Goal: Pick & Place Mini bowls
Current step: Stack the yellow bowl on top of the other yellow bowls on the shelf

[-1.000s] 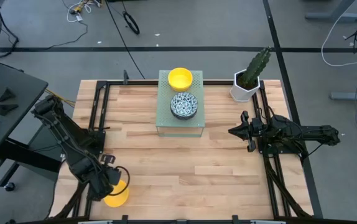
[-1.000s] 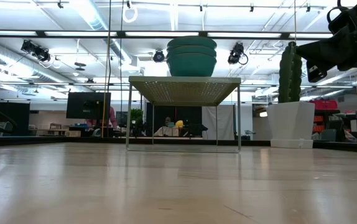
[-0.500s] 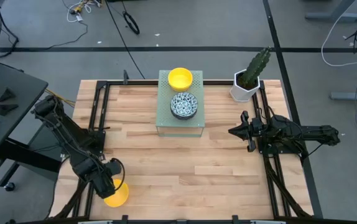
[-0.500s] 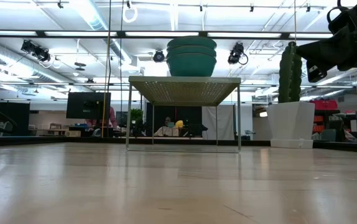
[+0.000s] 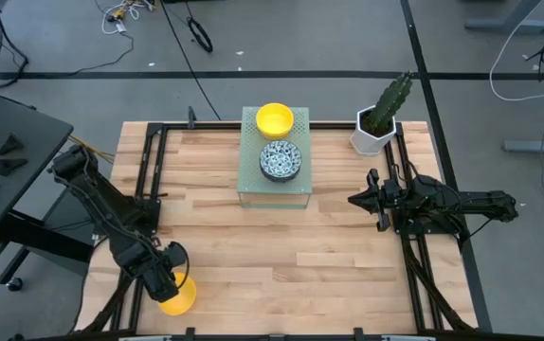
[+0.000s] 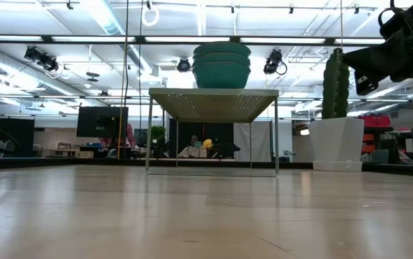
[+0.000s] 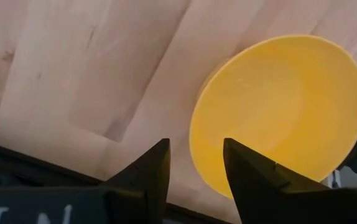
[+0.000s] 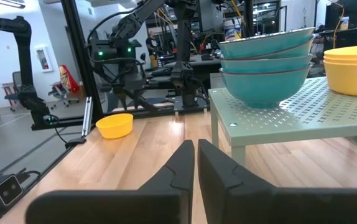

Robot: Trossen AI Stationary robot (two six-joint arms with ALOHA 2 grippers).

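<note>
Tabletop (image 5: 329, 256) first: seen from above, a pale green perforated stand (image 5: 274, 189) sits at the 12 o'clock edge, carrying a stack of blue-patterned bowls (image 5: 281, 159) in front and yellow bowls (image 5: 275, 118) behind; a cactus pot (image 5: 374, 135) stands at about 1 o'clock.

Both arms come next. The right gripper (image 5: 357, 200) waits at the 3 o'clock side, pointing toward the stand with its fingers pressed together and nothing between them. The left gripper (image 5: 163, 280) is down at the 7 o'clock corner and is plainly the nearer arm to the loose bowl.

Smallest and most decisive is the lone yellow bowl (image 5: 177, 296), resting upright on the wood near the front left corner. It lies just at the gripper's 5 o'clock, partly under it. In the left wrist view the fingers (image 7: 244, 168) stand apart and hold nothing; one seems to sit over the bowl's rim (image 7: 197, 134), the other outside over bare wood. A rim pinch would probably need only a short descent.
</note>
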